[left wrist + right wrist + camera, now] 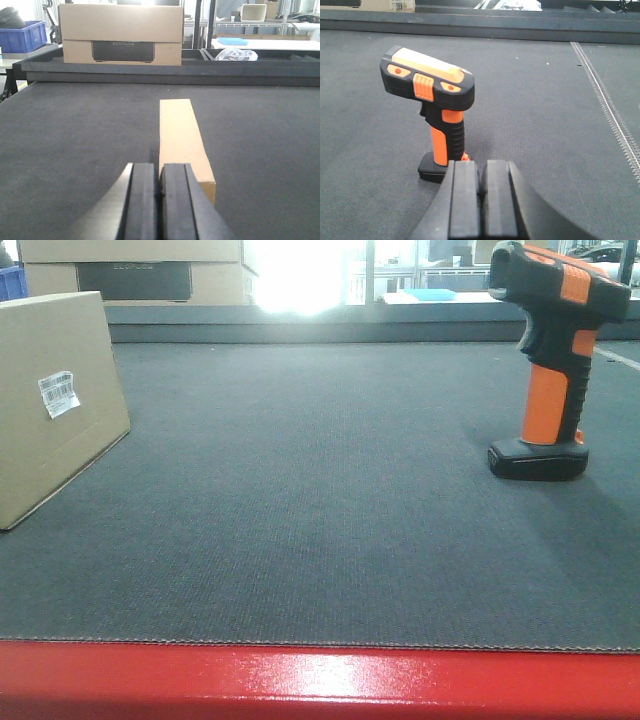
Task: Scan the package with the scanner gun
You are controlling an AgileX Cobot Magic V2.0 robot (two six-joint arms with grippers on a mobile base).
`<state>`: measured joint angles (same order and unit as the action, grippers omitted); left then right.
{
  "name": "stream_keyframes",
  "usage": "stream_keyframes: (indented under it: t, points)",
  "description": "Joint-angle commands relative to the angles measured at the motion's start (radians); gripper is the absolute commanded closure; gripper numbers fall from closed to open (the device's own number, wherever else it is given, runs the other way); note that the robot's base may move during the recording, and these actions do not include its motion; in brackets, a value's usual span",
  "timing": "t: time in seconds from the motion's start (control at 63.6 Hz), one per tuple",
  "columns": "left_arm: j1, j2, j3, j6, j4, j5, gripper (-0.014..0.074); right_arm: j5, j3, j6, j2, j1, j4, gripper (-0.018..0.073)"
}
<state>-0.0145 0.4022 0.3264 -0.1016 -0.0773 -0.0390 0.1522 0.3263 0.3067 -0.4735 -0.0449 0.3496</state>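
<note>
While the scanner gun stands upright on its flat black foot at the right of the dark grey mat, the package stands at the far left, its white barcode label turned toward the middle of the mat, and the two are well apart. Neither arm appears in the front view. From the left wrist, the left gripper is down at the bottom of the frame with its black pads pressed together and nothing between them; the package lies just beyond its tips, a little to the right, seen only as a narrow tan top running away from the camera. From the right wrist, the right gripper is likewise closed tight on nothing, and the scanner gun stands just ahead of it and slightly left, orange handle and orange stripe on the head facing the camera, its foot partly hidden behind the left pad; whether they touch I cannot tell. Only the front view shows the label and the red table edge. Only the left wrist view shows in full the larger cardboard box with a dark panel beyond the mat, plus a blue crate to its left. The right wrist view best shows a stitched seam running across the mat.
</note>
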Motion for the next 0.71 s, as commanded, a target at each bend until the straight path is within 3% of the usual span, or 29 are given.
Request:
stream_keyframes:
  t: [0.0,0.44,0.566,0.691]
  points:
    - [-0.004,-0.007,-0.001,0.008,0.001,0.028,0.0707,-0.026,-0.002,0.007,0.007,-0.004,0.004,0.0713]
    - [-0.004,-0.007,-0.003,0.008,0.001,0.024,0.0707,-0.026,-0.002,0.007,0.007,-0.004,0.004,0.0713]
    - [-0.004,-0.065,-0.03,0.008,0.119,-0.02,0.0707,-0.026,-0.002,0.007,0.007,-0.004,0.004,0.0713]
    - [-0.004,-0.188,-0.077,0.008,0.121,-0.112,0.0707,-0.026,-0.002,0.007,0.007,-0.004,0.004,0.0713]
